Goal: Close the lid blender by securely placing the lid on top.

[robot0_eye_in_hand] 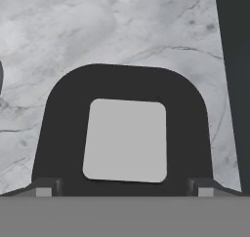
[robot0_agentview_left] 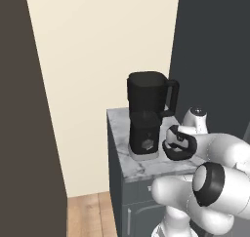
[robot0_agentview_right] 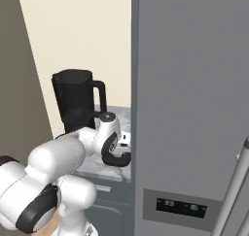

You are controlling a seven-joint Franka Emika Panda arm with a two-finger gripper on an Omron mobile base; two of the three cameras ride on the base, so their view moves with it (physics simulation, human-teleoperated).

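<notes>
the lid [robot0_eye_in_hand: 125,133] lies flat on the marble counter [robot0_eye_in_hand: 97,31], knob side up, its pale grey knob [robot0_eye_in_hand: 125,140] square to the hand camera. in the hand view it sits at about 6 o'clock, straight under the gripper [robot0_eye_in_hand: 124,187]. the two fingertips [robot0_eye_in_hand: 44,188] rise at 7 and 5 o'clock, spread wide and standing just inside the lid's left and right edges, so the jaws are parted with nothing between them yet. i judge the hand is lined up this way to drop over the lid and pinch it by the knob; whether the tips already touch it i cannot tell.

in the left base view the blender [robot0_agentview_left: 146,115] stands upright on the counter at about 10 o'clock from the wrist, its jar mouth open at the top and its loop handle pointing toward 3 o'clock. the lid rests just beside its foot, under the hand, so a short lift and carry would bring it over the jar. the jar being tall, the lid must be raised well clear of the rim first.

the fridge [robot0_agentview_right: 194,109] at 3 o'clock in the right base view carries a small display panel [robot0_agentview_right: 180,206]; its characters are too small to read. i see no brand or label on the blender or lid.
</notes>
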